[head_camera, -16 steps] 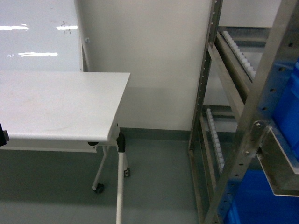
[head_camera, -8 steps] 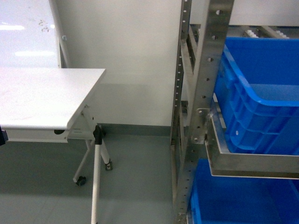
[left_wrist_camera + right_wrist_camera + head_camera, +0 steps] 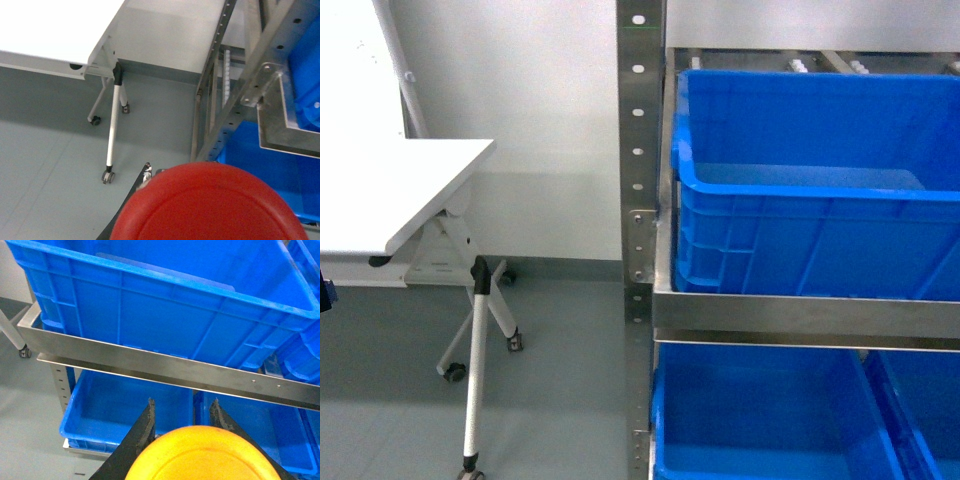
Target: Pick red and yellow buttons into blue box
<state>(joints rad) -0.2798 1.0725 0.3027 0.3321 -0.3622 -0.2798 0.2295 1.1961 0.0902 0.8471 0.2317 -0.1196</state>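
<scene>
The red button's cap (image 3: 210, 205) fills the bottom of the left wrist view, held in my left gripper (image 3: 175, 172); only one dark fingertip (image 3: 145, 172) shows beside it. The yellow button's cap (image 3: 202, 455) sits between the black fingers (image 3: 146, 422) of my right gripper (image 3: 182, 412), which is shut on it. The blue box (image 3: 770, 240) is a deep crate on the rack's upper shelf, right of centre in the head view. In the right wrist view the blue box (image 3: 150, 315) is just above and ahead of the yellow button. Neither gripper shows in the head view.
A perforated steel rack post (image 3: 638, 200) and shelf rail (image 3: 800, 320) frame the crate. Two more blue crates (image 3: 760, 420) sit on the shelf below. A white folding table (image 3: 390, 200) on castors stands to the left over grey floor.
The head view has swung to the right: the table slid to the left edge and the rack with its blue crates moved from the right edge to the middle.
</scene>
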